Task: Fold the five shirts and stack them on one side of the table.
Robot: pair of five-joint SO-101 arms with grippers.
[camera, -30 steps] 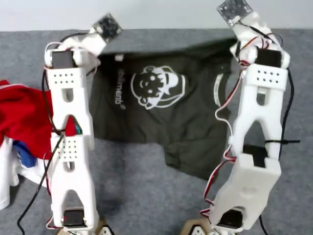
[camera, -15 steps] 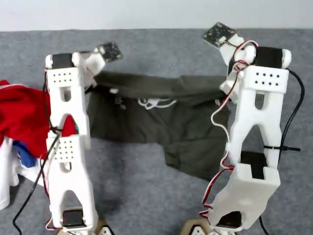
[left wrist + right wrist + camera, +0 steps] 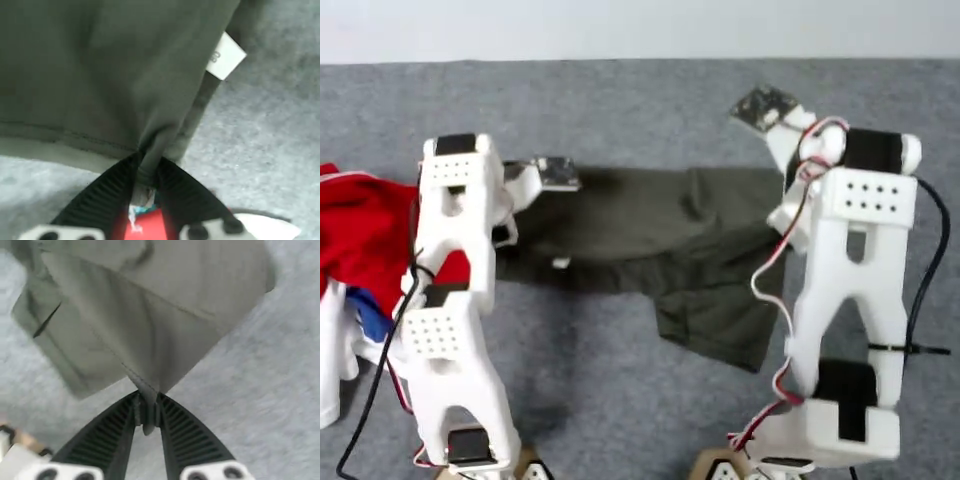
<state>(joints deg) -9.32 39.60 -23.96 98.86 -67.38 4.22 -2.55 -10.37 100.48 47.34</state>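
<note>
From above, the dark olive shirt lay folded into a band across the grey tabletop between the arms, with a red shirt heaped at its end. Close up, the left fingers pinched bunched cloth by its hem, near a white tag. The right fingers pinched a stitched corner.

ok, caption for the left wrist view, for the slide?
Left hand shut on a pinched edge of the dark green shirt, its white label showing, over the grey table.
</note>
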